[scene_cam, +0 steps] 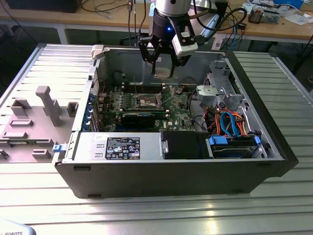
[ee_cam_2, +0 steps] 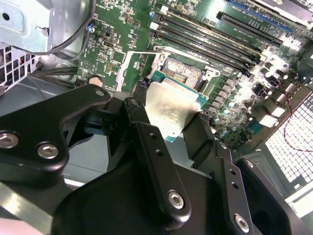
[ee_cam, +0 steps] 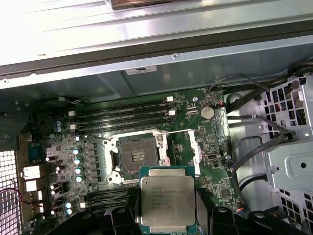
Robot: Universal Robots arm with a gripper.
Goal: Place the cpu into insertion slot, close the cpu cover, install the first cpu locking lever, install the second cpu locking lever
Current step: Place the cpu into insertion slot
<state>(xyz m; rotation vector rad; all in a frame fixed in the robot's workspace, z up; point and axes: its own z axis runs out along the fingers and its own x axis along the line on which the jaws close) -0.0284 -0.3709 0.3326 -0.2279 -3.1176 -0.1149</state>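
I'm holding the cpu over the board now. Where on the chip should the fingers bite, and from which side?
Grip the cpu by two opposite thin edges, coming down from above its metal top. It is a flat square, so the edges likely give the only purchase, and its underside must stay free to meet the insertion slot. The gripper holds it this way.

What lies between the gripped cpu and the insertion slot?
Nothing; in the exterior view the cpu hangs in open air above the insertion slot.

cpu (ee_cam_2: pixel 168 105) sides behind claw (ee_cam_2: pixel 171 122), insertion slot (ee_cam_2: pixel 183 76) half-covered
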